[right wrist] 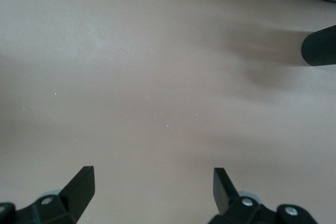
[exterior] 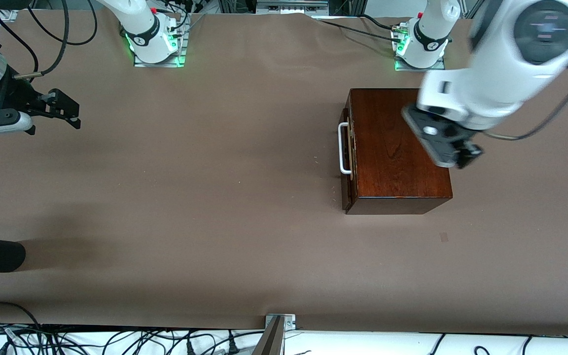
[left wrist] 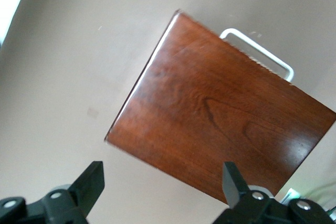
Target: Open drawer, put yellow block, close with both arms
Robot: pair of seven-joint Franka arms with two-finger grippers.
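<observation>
The wooden drawer box stands toward the left arm's end of the table, its drawer front pushed in and flush; the white handle sits on the face at the box's 9 o'clock in the front view, pointing toward the right arm's end. No yellow block shows in any view, on the table or in either gripper; it may lie inside the shut drawer or out of frame, and the pictures do not say which.

The left gripper hangs over the box top, near its 3 o'clock edge; in the left wrist view its fingers stand wide apart with nothing between them, the box lid spread below. The right gripper waits in the air at the right arm's end of the table, about 9 o'clock from the box and well apart from it; its fingers are likewise spread wide and hold nothing, with only bare brown table beneath.

A shut drawer and no block in sight fits two stages: the block tucked inside and the drawer pushed home, or the drawer shut with the block somewhere unseen; I cannot settle which step is in hand, so I name no next move. Any work on the drawer would call for a gripper at the handle's side; neither is there now.
</observation>
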